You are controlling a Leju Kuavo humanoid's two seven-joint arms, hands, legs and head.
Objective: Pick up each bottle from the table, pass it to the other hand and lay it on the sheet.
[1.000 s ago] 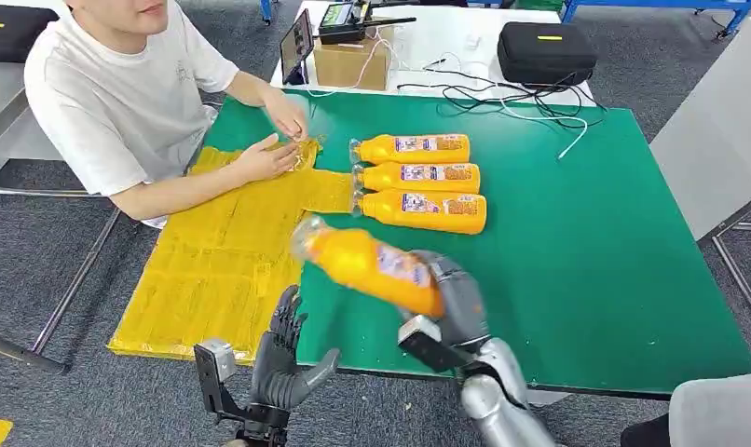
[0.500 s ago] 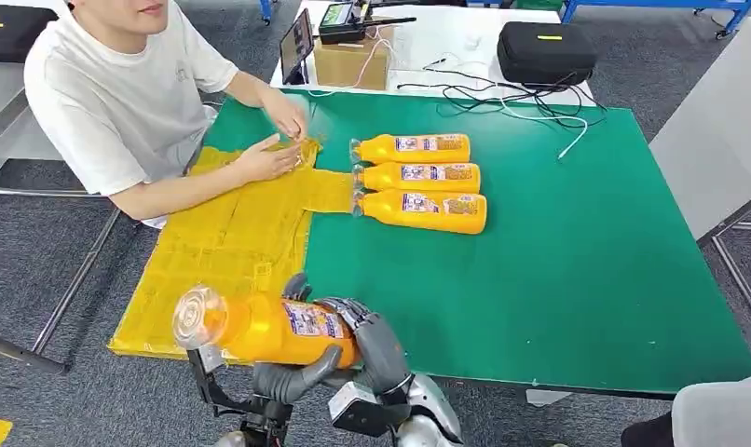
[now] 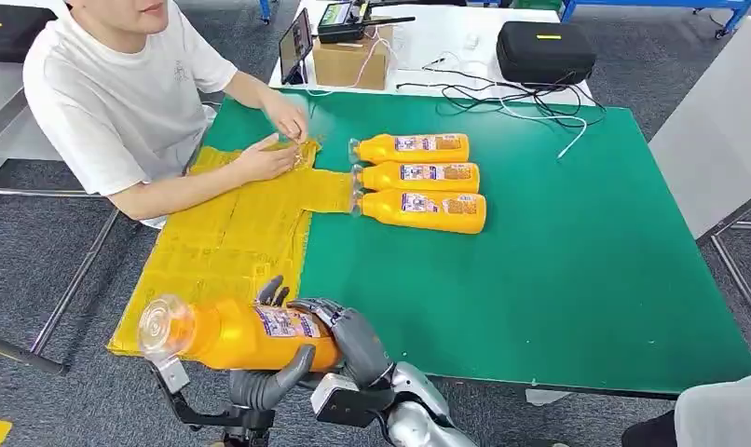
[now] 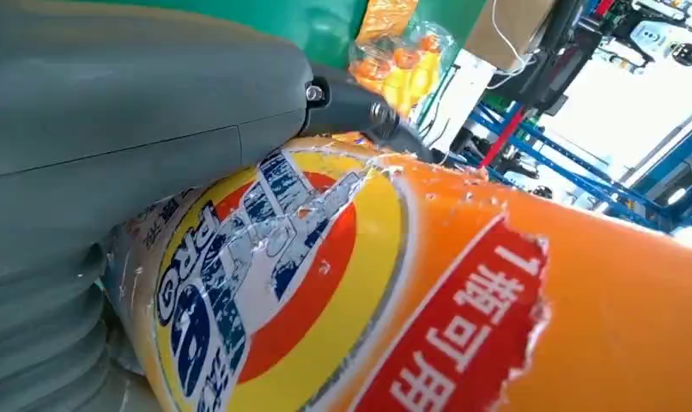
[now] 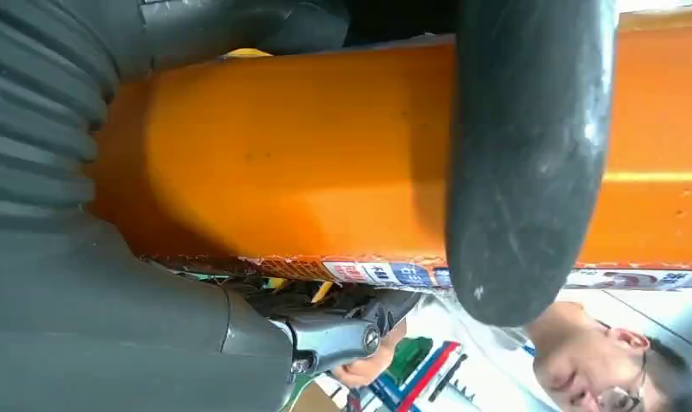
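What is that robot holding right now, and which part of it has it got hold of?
An orange plastic bottle with a clear cap, held lying sideways. Both hands are around its labelled body: the right hand at the base end, the left hand cradling it from beneath.

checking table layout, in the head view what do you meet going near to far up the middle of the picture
held bottle → three lying bottles → cardboard box

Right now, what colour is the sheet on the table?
Yellow; the sheet shows best in the head view.
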